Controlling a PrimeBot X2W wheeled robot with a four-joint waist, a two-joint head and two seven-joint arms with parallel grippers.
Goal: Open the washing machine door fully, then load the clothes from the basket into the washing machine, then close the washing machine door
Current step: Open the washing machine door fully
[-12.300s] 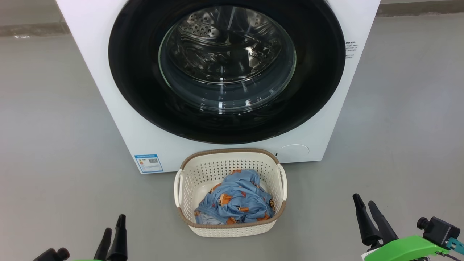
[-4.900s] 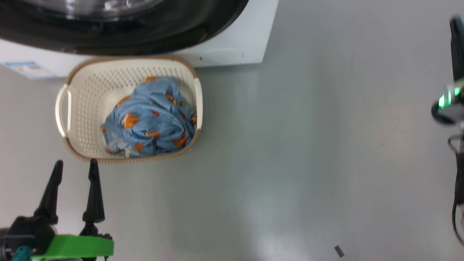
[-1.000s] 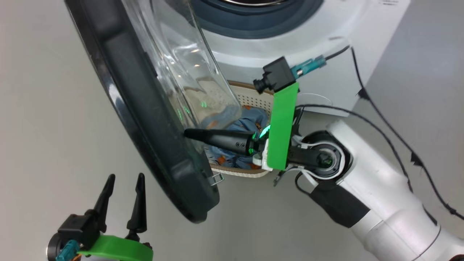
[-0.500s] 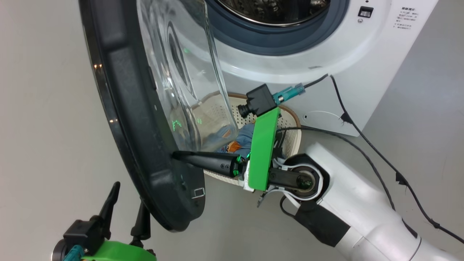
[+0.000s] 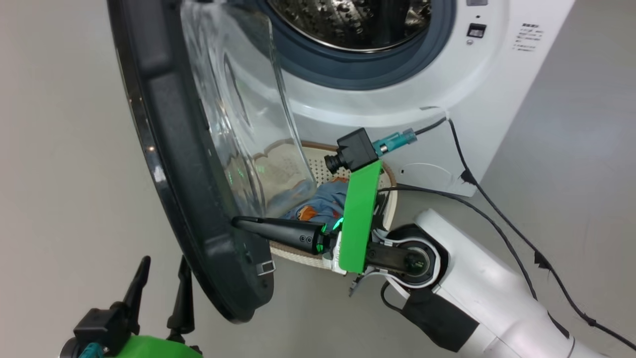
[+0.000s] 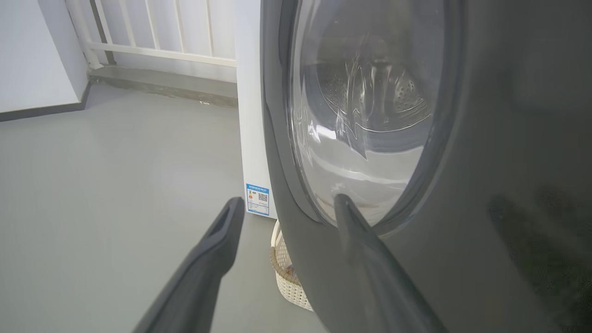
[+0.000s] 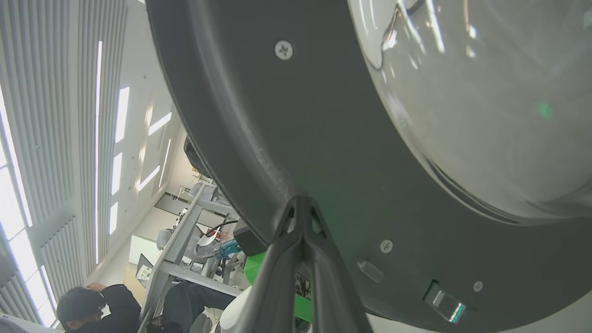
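Washing machine door (image 5: 164,114): swung out from the washing machine (image 5: 437,94), its dark inner frame and bulging glass bowl facing the right tool (image 5: 238,223). Right tool: fingers pressed together and pinching nothing, their joined tips touching the door's inner frame just below the glass bowl, not far from the metal latch (image 5: 266,268) at the door's free edge. Left tool (image 5: 164,261): fingers spread wide and holding nothing, on the outer side of the door, opposite the right tool; in the left wrist view one finger overlaps the door's glossy rim, and contact cannot be told. Drum (image 5: 357,20) and grey-blue gasket (image 5: 348,74): uncovered, beyond and above the right tool. Basket (image 5: 391,191): on the floor (image 5: 59,174) at the foot of the machine, directly behind the right tool's fingers and green wrist plate (image 5: 360,219). Clothes (image 5: 323,204): blue printed bundle inside the basket, just above the right tool's fingers, partly seen through the glass bowl.
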